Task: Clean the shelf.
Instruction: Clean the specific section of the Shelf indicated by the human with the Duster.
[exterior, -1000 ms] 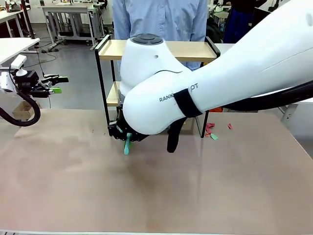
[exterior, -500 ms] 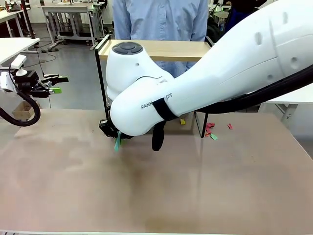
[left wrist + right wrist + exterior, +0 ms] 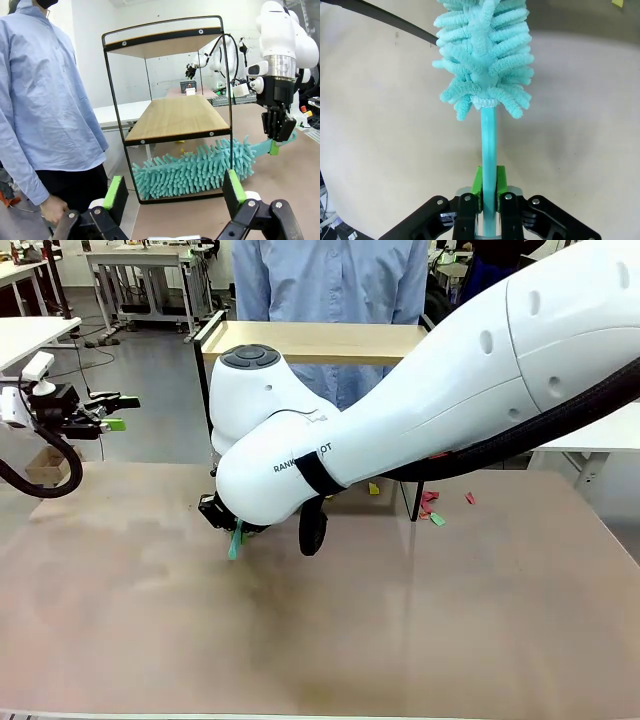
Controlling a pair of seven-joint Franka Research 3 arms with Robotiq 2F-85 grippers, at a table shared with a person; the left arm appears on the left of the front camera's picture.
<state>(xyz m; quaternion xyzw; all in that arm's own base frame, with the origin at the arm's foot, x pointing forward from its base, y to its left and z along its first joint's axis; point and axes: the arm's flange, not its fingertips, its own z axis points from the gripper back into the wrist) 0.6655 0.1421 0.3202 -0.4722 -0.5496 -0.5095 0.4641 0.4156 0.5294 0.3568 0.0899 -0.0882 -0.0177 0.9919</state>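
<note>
Since the right jaws are clenched on the duster (image 3: 484, 60) handle, head poked under the lower board of the shelf (image 3: 175, 117) at the counter's (image 3: 300, 640) far edge, I'd say mid-sweep; next it needs dragging clear of the frame. Left jaws released.

Under shelf (image 3: 175, 117): duster (image 3: 195, 170) fills gap betw lower board & table (image 3: 300, 640).
Betw shelf boards: open, end to end.
Robot side of shelf: right arm (image 3: 450, 400) lies across, low.
Far side of shelf: person (image 3: 330, 280) close behind.
Left of shelf: free table; left gripper (image 3: 118, 412) well apart.
Right of shelf: paper scraps (image 3: 432, 510) by foot.
</note>
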